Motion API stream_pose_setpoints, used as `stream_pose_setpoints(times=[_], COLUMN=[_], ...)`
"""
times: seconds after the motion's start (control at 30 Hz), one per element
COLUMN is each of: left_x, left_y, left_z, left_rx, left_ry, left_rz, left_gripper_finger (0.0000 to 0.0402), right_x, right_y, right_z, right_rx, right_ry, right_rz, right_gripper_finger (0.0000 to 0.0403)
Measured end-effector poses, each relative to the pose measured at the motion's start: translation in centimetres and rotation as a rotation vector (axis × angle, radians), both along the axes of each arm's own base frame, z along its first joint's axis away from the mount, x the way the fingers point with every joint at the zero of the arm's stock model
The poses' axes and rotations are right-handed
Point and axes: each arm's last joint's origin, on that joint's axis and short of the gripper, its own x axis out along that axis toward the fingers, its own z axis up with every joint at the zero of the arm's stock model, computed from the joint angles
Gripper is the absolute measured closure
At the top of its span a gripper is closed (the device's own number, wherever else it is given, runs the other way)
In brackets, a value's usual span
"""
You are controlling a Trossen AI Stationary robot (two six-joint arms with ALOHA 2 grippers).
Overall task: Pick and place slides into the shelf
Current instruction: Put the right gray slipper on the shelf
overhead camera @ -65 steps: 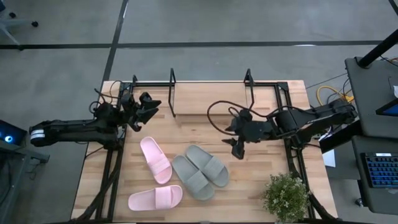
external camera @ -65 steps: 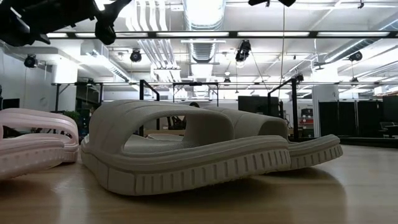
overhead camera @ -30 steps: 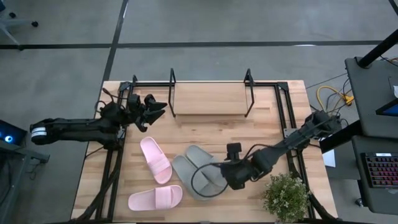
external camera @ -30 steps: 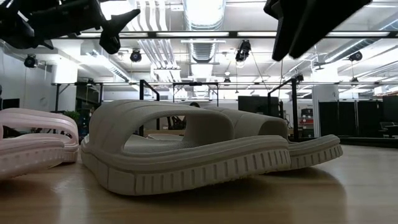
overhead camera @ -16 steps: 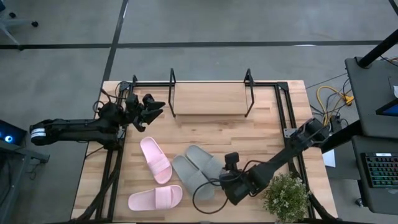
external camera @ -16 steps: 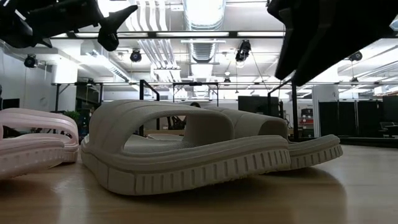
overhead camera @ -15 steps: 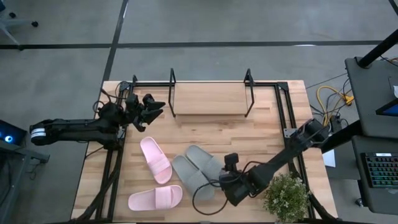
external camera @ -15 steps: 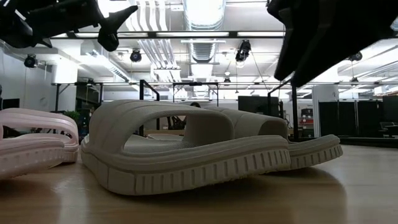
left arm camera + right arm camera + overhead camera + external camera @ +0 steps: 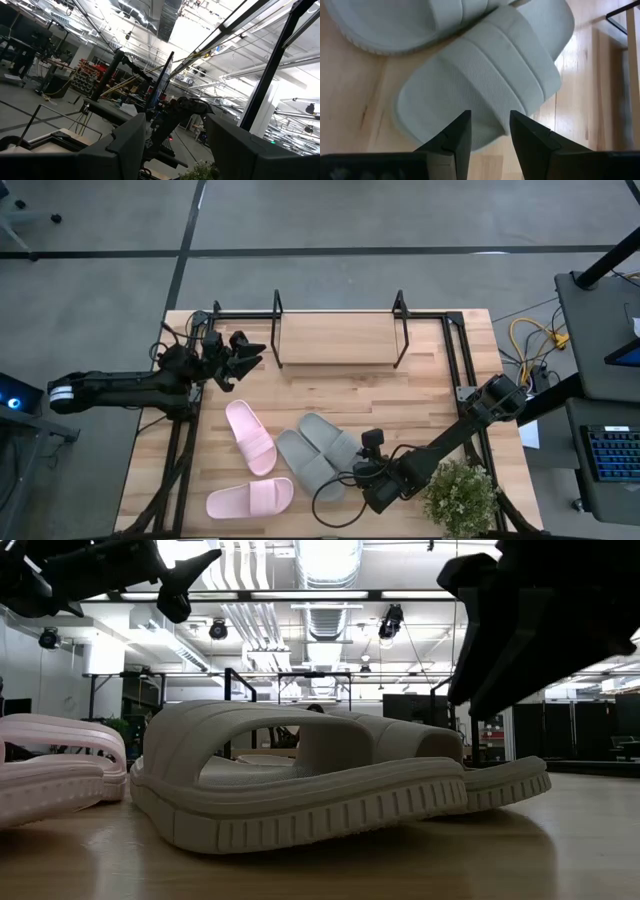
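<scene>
Your right gripper (image 9: 486, 131) hovers over the grey slide (image 9: 485, 75) at lower centre of the high view, fingers partly apart, holding nothing. Closing now risks pinching foam edge and nudging its overlapping twin (image 9: 311, 465).

The butcher-block tabletop (image 9: 420, 395) carries the shelf (image 9: 338, 338) at its far edge. Two pink slides (image 9: 250, 436) and two grey slides (image 9: 318, 457) lie on the wood in front, with a small potted plant (image 9: 460, 495) at the near right corner.
</scene>
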Motion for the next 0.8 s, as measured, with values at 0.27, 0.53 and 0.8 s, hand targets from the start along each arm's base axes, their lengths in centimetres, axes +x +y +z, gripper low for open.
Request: stream_pose_setpoints(times=[0.27, 0.53, 0.8], left_x=[0.0, 0.0, 0.0], left_y=[0.0, 0.0, 0.0], left_z=[0.0, -0.1, -0.1], left_rx=[0.0, -0.001, -0.002], left_ry=[0.0, 0.002, 0.003], left_rz=[0.0, 0.0, 0.001], left_gripper_finger=[0.021, 0.021, 0.021], right_x=[-0.3, -0.1, -0.6], right_y=[-0.5, -0.3, -1.1], right_z=[-1.0, -1.7, -3.1], right_rx=[-0.039, -0.016, -0.09], right_ry=[-0.028, -0.076, -0.098], right_rz=[-0.013, 0.01, -0.014], right_gripper_finger=[0.0278, 0.0285, 0.0287])
